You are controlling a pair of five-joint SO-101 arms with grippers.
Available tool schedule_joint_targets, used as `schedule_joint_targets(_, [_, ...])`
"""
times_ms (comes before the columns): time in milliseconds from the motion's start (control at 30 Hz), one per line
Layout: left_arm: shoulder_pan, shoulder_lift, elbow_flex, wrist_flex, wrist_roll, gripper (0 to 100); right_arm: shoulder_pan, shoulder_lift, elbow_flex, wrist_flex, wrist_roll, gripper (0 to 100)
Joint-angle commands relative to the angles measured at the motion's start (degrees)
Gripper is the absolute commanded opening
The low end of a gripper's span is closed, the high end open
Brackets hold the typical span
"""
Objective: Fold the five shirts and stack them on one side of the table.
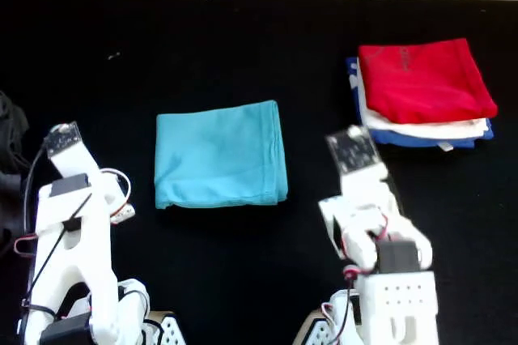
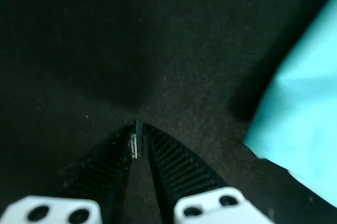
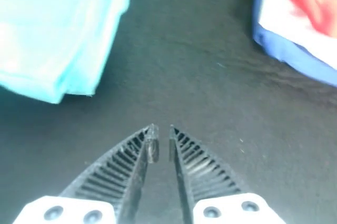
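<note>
Operator: Left pincer (image 2: 138, 129) sits right under my left wrist camera. Its black ribbed jaws are clenched tip to tip, grasping nothing, above bare black worktop (image 1: 243, 37).

Listener: And your other one?

Operator: My right pincer (image 3: 160, 132) is all but closed, with a thin slit between the tips, and nothing is in it either. It also hangs over bare cloth.

Listener: Where are the shirts?

Operator: Going outward, a teal shirt (image 1: 220, 155) lies folded into a flat rectangle about the middle of the worktop, between my two arms and a little farther from the near edge. Beyond my right pincer, toward the far right corner, is the stack. A red shirt (image 1: 425, 78) is on top, with a white shirt (image 1: 429, 129) under it and a blue shirt (image 1: 421, 140) at the bottom. The lower two show as bands along the stack's near side. The stack and the teal shirt lie well apart.
</note>
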Motion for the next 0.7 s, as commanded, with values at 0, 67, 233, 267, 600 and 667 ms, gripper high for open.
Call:
schedule_joint_targets(0, [-0.7, -0.3, 4.9, -8.2, -0.5, 1, -6.2, 13.0, -13.1, -0.7, -0.6, 5.1])
schedule_joint_targets(67, [-0.6, -0.8, 8.0, -11.8, -0.4, 1, -8.0, 19.1, -19.1, -0.1, -4.0, 5.5])
schedule_joint_targets(233, [-0.7, -2.0, 8.5, -11.9, -0.3, 1, -9.3, 35.0, -32.3, 2.1, -14.1, 10.8])
schedule_joint_targets(267, [-0.7, -2.0, 8.5, -12.0, -0.3, 1, -9.9, 38.4, -34.3, 2.1, -15.4, 14.9])
schedule_joint_targets(600, [-0.6, -2.0, 8.6, -12.0, -0.3, 1, -21.5, 66.6, -54.2, 2.2, -29.0, 32.0])
schedule_joint_targets(667, [-0.5, -2.0, 8.6, -12.0, -0.3, 1, -22.9, 71.6, -58.7, 2.2, -30.8, 32.0])
